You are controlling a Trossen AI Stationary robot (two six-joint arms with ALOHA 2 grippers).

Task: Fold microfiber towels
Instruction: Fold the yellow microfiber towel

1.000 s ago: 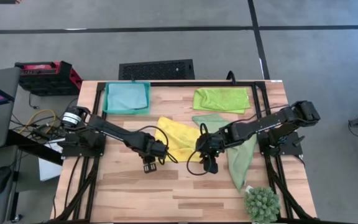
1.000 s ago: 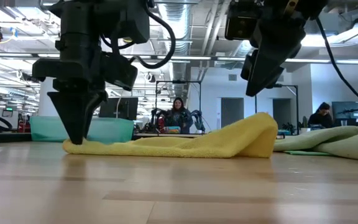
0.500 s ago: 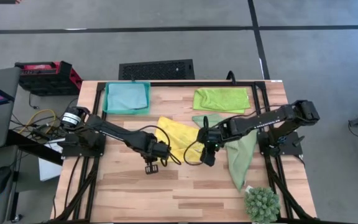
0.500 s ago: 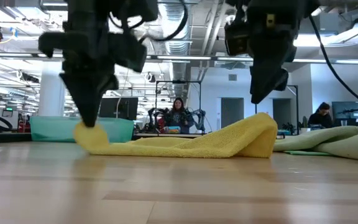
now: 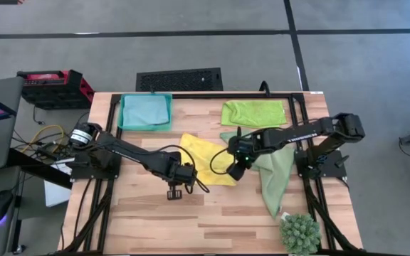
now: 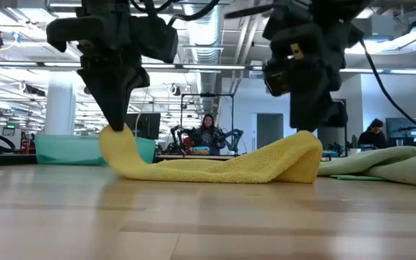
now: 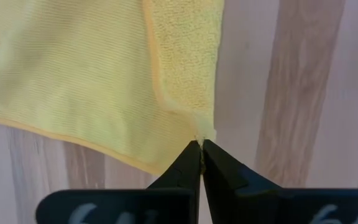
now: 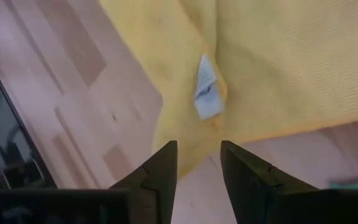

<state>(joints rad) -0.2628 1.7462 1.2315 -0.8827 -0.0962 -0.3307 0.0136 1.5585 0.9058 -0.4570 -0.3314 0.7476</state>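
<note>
The yellow towel [image 5: 206, 160] lies rumpled mid-table, with a raised fold [image 6: 302, 155] at its right end. My left gripper [image 5: 184, 176] is shut on the towel's near left corner and holds it above the table [image 6: 115, 130]. My right gripper [image 5: 234, 172] is open and points down over the raised fold, above a white tag [image 8: 206, 94]. The sage green towel [image 5: 275, 171] lies at the right, and the lime green towel [image 5: 255, 114] lies flat at the far right. The light blue towel lies in the teal tray. My left gripper pinches the yellow towel's corner [image 7: 199, 132] between its two fingertips, from above, pointing down. The corner is lifted clear. The cloth hangs slack below the fingers [image 6: 121, 148] and the rest lies on the table. My right gripper's fingertips [image 6: 305, 128] reach the fold's top; I cannot tell whether they touch it.
A teal tray [image 5: 146, 112] stands at the far left. A spiky green plant [image 5: 300, 233] stands at the near right corner. Bare wood [image 5: 191, 220] runs along the near edge. People sit in the room behind [image 6: 208, 133].
My left gripper has risen from the table with the yellow towel's near left corner and drifted toward the table's right. The corner now hangs lifted while the rest stays flat. My right gripper has moved toward the far edge and come down onto the towel's raised fold.
</note>
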